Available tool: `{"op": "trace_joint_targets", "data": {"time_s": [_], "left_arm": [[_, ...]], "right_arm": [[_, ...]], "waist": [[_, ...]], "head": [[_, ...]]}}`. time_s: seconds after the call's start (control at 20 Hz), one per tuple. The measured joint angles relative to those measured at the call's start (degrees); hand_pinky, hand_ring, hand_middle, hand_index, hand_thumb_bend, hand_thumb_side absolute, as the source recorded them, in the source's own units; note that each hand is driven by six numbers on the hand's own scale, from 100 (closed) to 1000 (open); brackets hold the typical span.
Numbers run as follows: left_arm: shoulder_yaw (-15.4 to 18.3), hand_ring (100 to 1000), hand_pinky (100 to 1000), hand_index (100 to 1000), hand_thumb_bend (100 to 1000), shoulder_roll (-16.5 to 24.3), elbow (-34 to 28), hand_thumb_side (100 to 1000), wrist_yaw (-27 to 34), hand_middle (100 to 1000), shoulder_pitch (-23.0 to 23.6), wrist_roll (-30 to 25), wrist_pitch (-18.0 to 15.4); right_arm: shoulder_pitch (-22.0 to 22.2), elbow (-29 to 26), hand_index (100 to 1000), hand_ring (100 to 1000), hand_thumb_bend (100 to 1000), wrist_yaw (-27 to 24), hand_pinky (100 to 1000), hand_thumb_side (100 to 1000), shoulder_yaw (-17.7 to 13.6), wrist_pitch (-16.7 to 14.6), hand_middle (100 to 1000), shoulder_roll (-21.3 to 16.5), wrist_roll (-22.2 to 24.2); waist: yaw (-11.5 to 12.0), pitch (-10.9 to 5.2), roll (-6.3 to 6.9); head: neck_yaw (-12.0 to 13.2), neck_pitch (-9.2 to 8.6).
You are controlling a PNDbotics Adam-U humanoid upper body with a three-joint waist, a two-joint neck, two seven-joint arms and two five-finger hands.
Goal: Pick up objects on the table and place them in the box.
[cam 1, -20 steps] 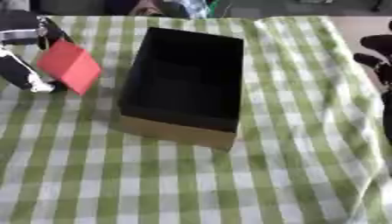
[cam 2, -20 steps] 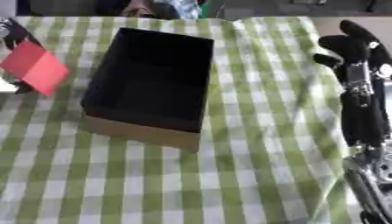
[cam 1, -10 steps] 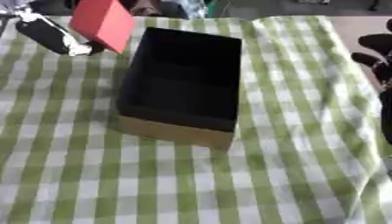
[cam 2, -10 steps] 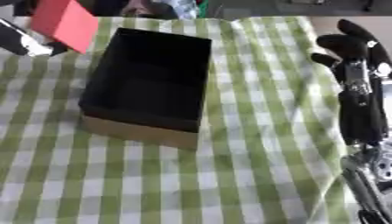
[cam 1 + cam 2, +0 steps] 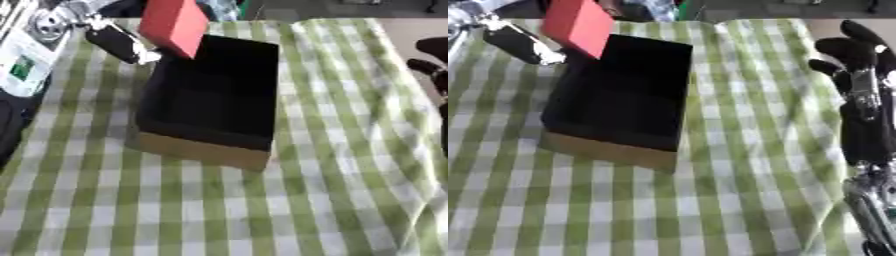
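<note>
While my left hand pinches the red block above the box edge, early release could drop it outside. My right hand rests open.

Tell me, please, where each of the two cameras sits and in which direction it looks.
Left eye view: in the robot's head, looking down at the dark box on the green checked tablecloth; the left hand carries a red block at the box's far corner.
Right eye view: beside it, facing likewise; the right hand shows open at the right edge.
Both share box, cloth, block and left hand.
</note>
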Motion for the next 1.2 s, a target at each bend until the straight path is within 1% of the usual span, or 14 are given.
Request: {"op": "trace_joint_targets", "data": {"time_s": [0.15,0.25,0.3,0.35,0.4,0.45,0.5,0.55,0.6,0.65,0.7,1.0,1.05,1.2], "left_arm": [[-0.6,605,614,564,128,-1.8,2.3,385,-2.0,533,0.0,0.6,0.1],[-1.1,616,620,612,166,-2.6,3.9,400,-3.8,548,0.1,0.9,-0.3],[-1.2,635,631,671,214,-3.0,4.7,415,-4.6,574,0.3,1.1,-0.6],[-1.4,644,634,692,240,-3.4,5.3,426,-5.3,586,0.5,1.1,-1.1],[-1.4,667,639,733,290,-3.7,6.1,450,-5.8,617,0.7,1.0,-1.7],[-1.4,674,640,746,311,-3.9,6.7,458,-6.2,625,0.8,0.8,-2.4],[-1.5,691,647,773,376,-4.1,7.2,494,-6.4,651,1.0,0.5,-3.1],[-1.5,699,650,783,395,-4.2,7.7,506,-6.6,664,1.1,0.1,-4.0],[-1.6,723,660,812,440,-4.3,8.0,537,-6.7,706,1.2,-0.3,-4.9],[-1.6,735,665,827,469,-4.3,8.2,555,-6.7,724,1.2,-0.6,-5.8],[-1.6,760,678,862,555,-4.3,8.3,603,-6.7,761,1.3,-1.0,-6.7],[-1.5,832,712,943,814,-4.3,8.6,703,-6.9,844,1.5,-2.0,-10.4],[-1.4,840,712,952,841,-4.3,8.5,714,-7.0,850,1.5,-1.8,-10.6],[-1.1,842,706,951,836,-4.3,8.0,720,-7.8,849,1.6,-0.4,-10.9]], "right_arm": [[-0.3,0.0,870,824,100,-0.2,767,708,0.1,0.1,687,0.0,0.2],[-0.5,0.0,870,823,100,-0.2,767,708,0.2,0.2,686,0.0,0.3],[-0.5,0.0,870,824,100,-0.2,768,707,0.2,0.3,687,0.0,0.3],[-0.5,0.0,870,824,100,-0.2,768,707,0.3,0.3,687,0.0,0.3],[-0.5,0.0,870,824,100,-0.2,768,707,0.3,0.3,686,0.0,0.4],[-0.5,0.0,870,824,100,-0.2,768,707,0.3,0.3,686,0.1,0.4],[-0.5,0.0,870,824,100,-0.2,768,707,0.3,0.3,687,0.1,0.4],[-0.5,0.0,870,824,100,-0.2,768,707,0.3,0.3,686,0.1,0.4],[-0.5,0.0,870,824,100,-0.2,768,703,0.3,0.4,686,0.1,0.4],[-0.5,0.0,870,824,100,-0.2,768,702,0.3,0.4,686,0.2,0.4],[-0.5,0.0,870,824,100,-0.2,768,701,0.3,0.4,686,0.2,0.4],[-0.5,0.0,870,824,100,-0.2,768,700,0.3,0.5,686,0.5,0.5],[-0.5,0.0,870,824,100,-0.2,768,700,0.3,0.6,686,0.5,0.5],[-0.5,0.0,870,824,100,-0.2,768,699,0.3,0.7,686,0.5,0.5]], "waist": [[-0.2,0.00,0.00],[-0.3,0.00,0.04],[-0.4,0.00,0.12],[-0.4,0.00,0.22],[-0.5,0.00,0.35],[-0.5,0.00,0.40],[-0.5,0.00,0.40],[-0.5,0.00,0.40],[-0.5,0.00,0.40],[-0.5,0.00,0.40],[-0.6,0.00,0.40],[-0.6,0.00,0.72],[-0.6,0.00,0.72],[-0.6,0.00,0.72]], "head": [[0.2,0.00],[0.3,0.00],[0.3,0.00],[0.3,0.00],[0.3,0.00],[0.2,0.00],[0.2,0.01],[0.2,0.01],[0.2,0.02],[0.2,0.03],[0.2,0.05],[0.2,0.44],[0.1,0.45],[0.0,0.45]]}}
